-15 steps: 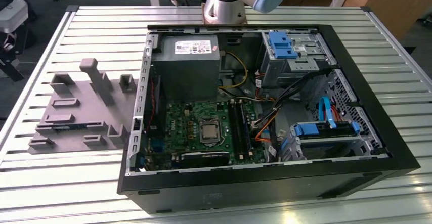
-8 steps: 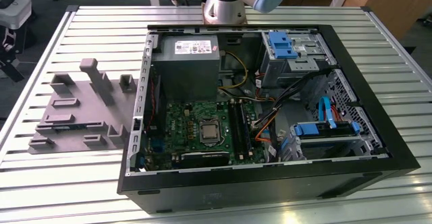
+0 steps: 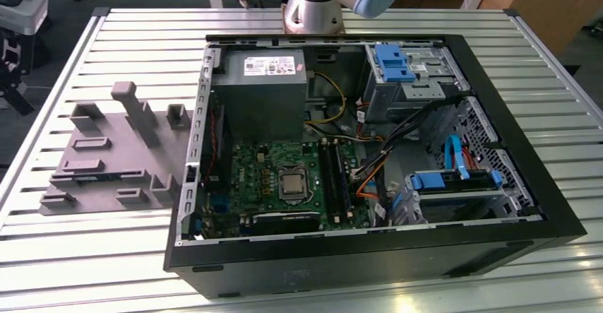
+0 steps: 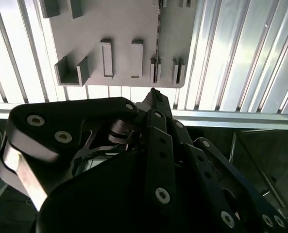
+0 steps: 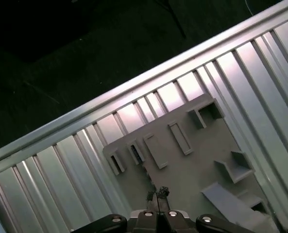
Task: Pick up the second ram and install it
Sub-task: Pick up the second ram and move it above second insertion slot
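The second ram [image 4: 158,34] is a thin dark stick standing on edge in a narrow slot of the grey holder plate [image 3: 113,150]. In the first wrist view its dark blue-green end [image 5: 135,154] sits between two small grey blocks. My gripper [image 5: 157,193] hangs above the plate, roughly over the ram's line and apart from it. Its black fingertips [image 4: 153,96] are together with nothing between them. The open computer case [image 3: 527,207] holds the green motherboard with its long black slots [image 3: 330,175].
The holder plate [image 5: 192,179] carries several grey blocks and an upright post [image 3: 132,104]. It lies on the slatted aluminium table [image 3: 75,256], at the exterior view's left of the case. The table edge and dark floor [image 5: 61,58] lie just beyond the plate. The arm's base [image 3: 311,9] stands behind the case.
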Robot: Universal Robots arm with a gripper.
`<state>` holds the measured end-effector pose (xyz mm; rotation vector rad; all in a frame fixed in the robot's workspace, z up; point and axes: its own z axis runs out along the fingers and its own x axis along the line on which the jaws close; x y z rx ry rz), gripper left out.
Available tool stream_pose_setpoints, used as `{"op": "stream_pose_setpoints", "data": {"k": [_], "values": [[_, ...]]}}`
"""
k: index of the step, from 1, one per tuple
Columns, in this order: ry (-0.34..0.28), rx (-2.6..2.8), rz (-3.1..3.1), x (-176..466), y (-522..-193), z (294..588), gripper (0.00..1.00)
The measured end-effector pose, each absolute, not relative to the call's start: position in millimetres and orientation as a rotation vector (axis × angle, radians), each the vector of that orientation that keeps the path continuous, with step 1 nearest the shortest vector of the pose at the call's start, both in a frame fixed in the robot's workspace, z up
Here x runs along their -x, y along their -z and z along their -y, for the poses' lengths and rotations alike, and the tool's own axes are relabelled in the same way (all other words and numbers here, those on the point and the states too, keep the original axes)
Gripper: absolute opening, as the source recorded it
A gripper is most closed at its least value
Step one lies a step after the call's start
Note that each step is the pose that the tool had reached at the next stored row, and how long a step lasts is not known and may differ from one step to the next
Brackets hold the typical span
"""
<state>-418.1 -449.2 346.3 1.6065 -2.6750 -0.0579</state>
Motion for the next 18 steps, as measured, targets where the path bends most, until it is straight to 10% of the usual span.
{"op": "stream_pose_setpoints", "data": {"k": [18], "values": [[0.052, -1.975, 2.409, 418.2, -343.2, 449.3, 0.11]]}}
